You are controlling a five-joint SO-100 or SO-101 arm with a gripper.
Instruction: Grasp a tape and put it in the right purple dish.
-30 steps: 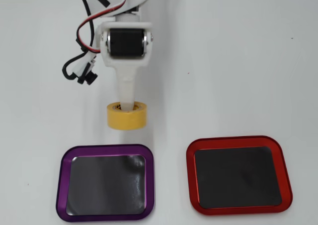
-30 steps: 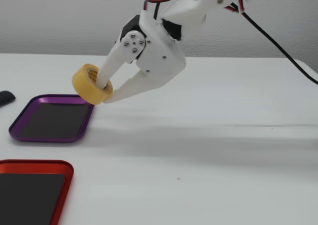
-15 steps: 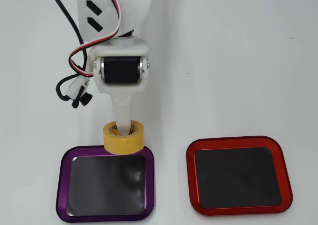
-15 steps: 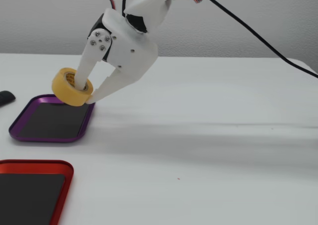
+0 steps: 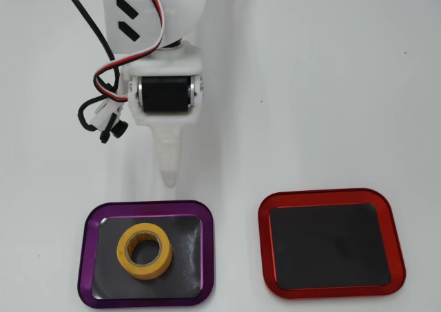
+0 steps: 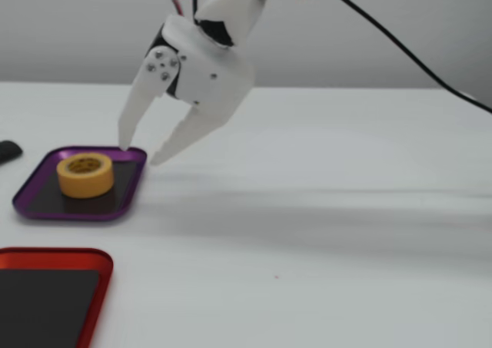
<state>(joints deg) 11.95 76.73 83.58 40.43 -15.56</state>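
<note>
I see the tape (image 5: pixel 144 251) lying flat inside the purple dish (image 5: pixel 89 257), hollow core up, sitting on the dark inner surface toward the dish's left half in the overhead view. My gripper (image 6: pixel 140 154) hangs above the table just beside the dish's far rim, jaws spread apart and holding nothing, clear of the tape. The red dish (image 5: pixel 331 288) is empty, well apart to the right in the overhead view. I judge the placing done: tape is in purple. What's left is only pulling my arm back to rest.
</note>
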